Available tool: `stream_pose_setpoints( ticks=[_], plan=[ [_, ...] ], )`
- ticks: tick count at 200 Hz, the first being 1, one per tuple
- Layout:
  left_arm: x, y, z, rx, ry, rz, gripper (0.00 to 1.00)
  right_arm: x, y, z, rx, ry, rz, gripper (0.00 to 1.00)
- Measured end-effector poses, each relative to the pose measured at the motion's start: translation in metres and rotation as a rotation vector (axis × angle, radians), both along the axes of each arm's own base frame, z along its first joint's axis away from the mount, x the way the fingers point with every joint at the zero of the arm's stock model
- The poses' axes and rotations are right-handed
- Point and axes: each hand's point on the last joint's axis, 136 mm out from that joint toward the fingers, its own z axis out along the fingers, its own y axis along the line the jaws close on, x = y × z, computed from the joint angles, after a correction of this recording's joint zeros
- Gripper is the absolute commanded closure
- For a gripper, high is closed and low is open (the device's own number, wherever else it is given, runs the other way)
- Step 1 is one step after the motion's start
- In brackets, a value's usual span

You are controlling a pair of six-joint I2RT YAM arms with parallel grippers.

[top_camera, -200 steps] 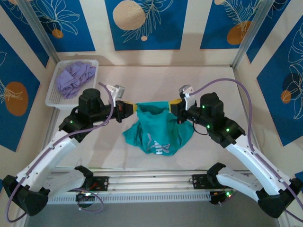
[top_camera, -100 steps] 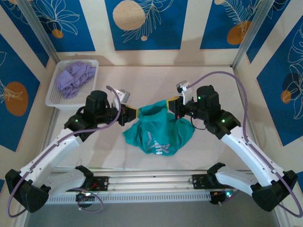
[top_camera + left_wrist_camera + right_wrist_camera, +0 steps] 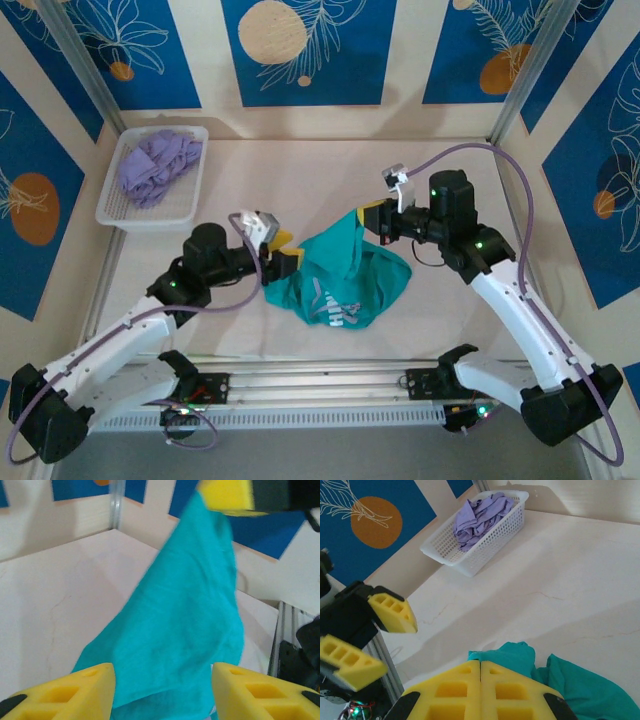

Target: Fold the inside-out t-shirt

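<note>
A pale cream desk (image 3: pixel 300 175) is seen, on which a teal t-shirt (image 3: pixel 340 285) is bunched near the front edge, one part raised off it. A white basket (image 3: pixel 150 222) is set at the far left corner.

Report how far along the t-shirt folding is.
Done: nothing looks folded yet. Most of the t-shirt lies in a crumpled heap on the table. In hand: the right tool is shut on one edge and holds it up, while the left tool stands open beside it, gripping nothing. Left, it seems: spread the t-shirt flat and make every fold.
</note>
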Motion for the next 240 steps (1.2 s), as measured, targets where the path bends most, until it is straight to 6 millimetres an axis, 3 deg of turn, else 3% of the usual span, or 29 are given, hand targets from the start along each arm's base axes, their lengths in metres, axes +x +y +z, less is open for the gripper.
stream_pose_setpoints(
  ticks=[30,63,87,119,155,189,216,240],
  plan=[
    [-0.030,-0.029,-0.009,0.121,-0.206,-0.138,0.44,0.003,0.005,-0.007,0.007,0.039,0.024,1.00],
    [-0.045,-0.051,-0.026,0.274,-0.421,-0.216,0.42,0.003,0.008,-0.011,0.016,0.066,0.040,1.00],
    [-0.046,-0.066,-0.038,0.391,-0.562,-0.242,0.42,0.002,0.009,-0.010,0.020,0.071,0.044,1.00],
    [-0.026,-0.075,-0.056,0.525,-0.653,-0.202,0.45,0.002,0.009,-0.010,0.022,0.074,0.043,1.00],
    [-0.006,-0.078,-0.064,0.594,-0.703,-0.133,0.59,0.002,0.009,-0.010,0.025,0.077,0.045,1.00],
    [0.002,-0.081,-0.067,0.605,-0.705,-0.098,0.84,0.002,0.009,-0.010,0.026,0.080,0.043,1.00],
    [0.004,-0.075,-0.057,0.555,-0.669,-0.059,1.00,0.003,0.008,-0.011,0.021,0.079,0.031,1.00],
    [0.011,-0.052,-0.034,0.464,-0.615,0.011,1.00,0.006,0.005,-0.013,0.009,0.080,0.010,1.00]
  ],
)
